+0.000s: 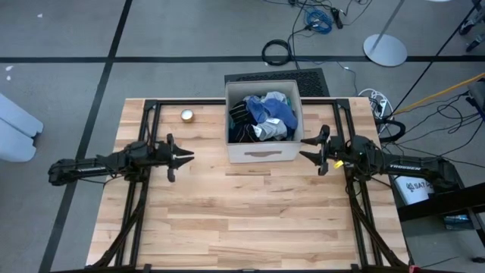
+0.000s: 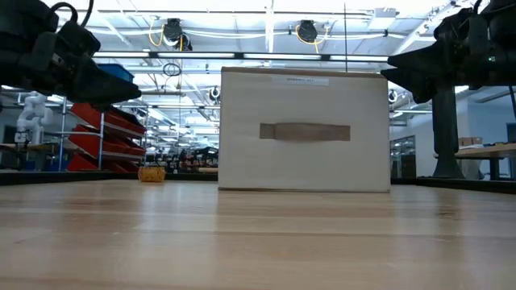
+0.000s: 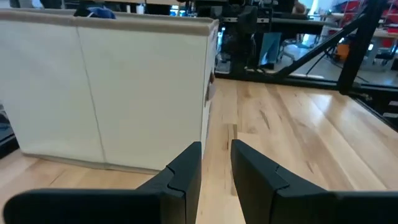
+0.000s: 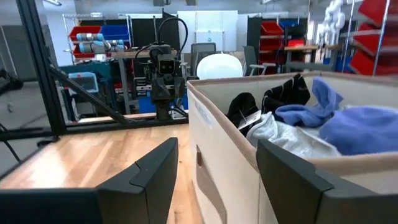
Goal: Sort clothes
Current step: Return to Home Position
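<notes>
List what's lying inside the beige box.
The box holds a heap of clothes: a blue garment on top, a light grey garment beside it, black pieces left of them in the high view. Anything under the heap, and the box floor, is covered.

4 views. High: overhead, straight down, taking in the whole table; low: at table-top height, level toward the box, handled front on, and the room behind. Left wrist: past the left gripper, close on a box side wall; right wrist: past the right gripper, opposite side, over the rim onto the clothes; box common to all 4.
</notes>
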